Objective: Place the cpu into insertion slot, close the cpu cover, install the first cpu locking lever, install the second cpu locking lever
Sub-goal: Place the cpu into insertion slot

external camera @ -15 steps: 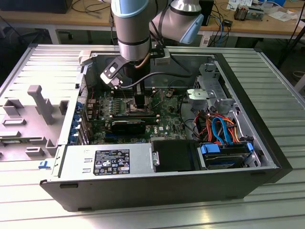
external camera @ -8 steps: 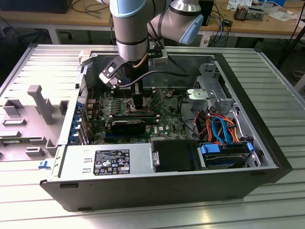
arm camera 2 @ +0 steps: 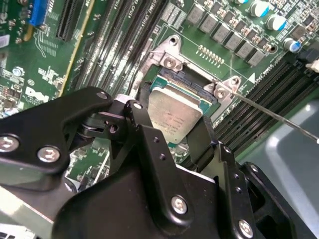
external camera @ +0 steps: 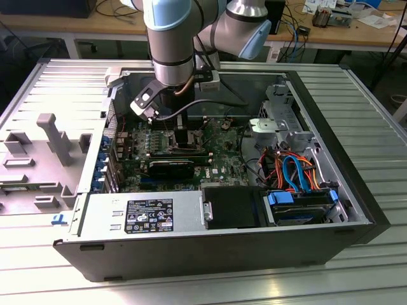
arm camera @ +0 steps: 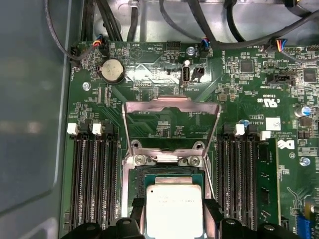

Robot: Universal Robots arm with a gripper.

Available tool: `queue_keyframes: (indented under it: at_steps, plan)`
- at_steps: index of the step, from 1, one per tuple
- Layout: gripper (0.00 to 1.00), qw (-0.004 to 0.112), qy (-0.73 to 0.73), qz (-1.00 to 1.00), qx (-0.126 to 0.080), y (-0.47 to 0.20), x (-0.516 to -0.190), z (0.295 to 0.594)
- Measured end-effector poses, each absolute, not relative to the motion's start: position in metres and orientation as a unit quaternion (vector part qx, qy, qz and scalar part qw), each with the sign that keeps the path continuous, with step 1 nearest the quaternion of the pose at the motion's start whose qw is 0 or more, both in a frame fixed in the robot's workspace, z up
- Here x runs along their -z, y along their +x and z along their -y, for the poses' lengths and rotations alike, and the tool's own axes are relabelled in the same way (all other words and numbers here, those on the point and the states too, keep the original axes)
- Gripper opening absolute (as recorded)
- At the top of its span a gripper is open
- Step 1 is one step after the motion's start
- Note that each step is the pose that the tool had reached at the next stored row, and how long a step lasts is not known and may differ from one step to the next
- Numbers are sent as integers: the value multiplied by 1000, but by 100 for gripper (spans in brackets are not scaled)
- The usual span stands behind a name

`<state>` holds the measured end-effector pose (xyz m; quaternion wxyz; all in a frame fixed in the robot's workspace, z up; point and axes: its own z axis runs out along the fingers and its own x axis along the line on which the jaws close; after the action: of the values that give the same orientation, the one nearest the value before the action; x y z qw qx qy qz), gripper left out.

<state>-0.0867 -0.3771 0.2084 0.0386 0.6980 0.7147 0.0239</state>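
the robot arm reaches down into an open dark-grey computer case (external camera: 191, 251) that lies on its side on a ribbed grey metal surface (external camera: 369, 267). in the exterior view the black claw (external camera: 181, 130) hangs over the green circuit board (external camera: 219, 159), near the case's far wall.

claw state: the two black fingers (arm camera: 137, 209) are clamped on the cpu (arm camera: 174, 211), a small thin square chip of pale silvery-tan colour, one finger on each of two opposite edges. in the second wrist view the claw (arm camera 2: 169, 120) holds the cpu (arm camera 2: 173, 114) tilted.

cpu position: directly over the insertion slot (arm camera: 172, 172), a small square socket with a dark centre and a silver metal rim. a strip of the dark centre shows beyond one edge of the chip in both wrist views (arm camera 2: 188, 79). it cannot be told whether the chip touches the socket.

the cpu cover (arm camera: 171, 105), a thin silver metal frame plate with a window cut-out, is swung open and stands clear of the socket, hinged at the socket's edge. a thin silver wire lever (arm camera 2: 271, 115) stands out from one socket corner. long black memory slots (arm camera: 92, 184) run on both sides of the socket.
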Motion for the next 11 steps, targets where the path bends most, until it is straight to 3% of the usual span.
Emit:
queue_keyframes:
  at_steps: [11]
  plan:
    - [55, 39, 704, -709, -24, -87, -203, 372]
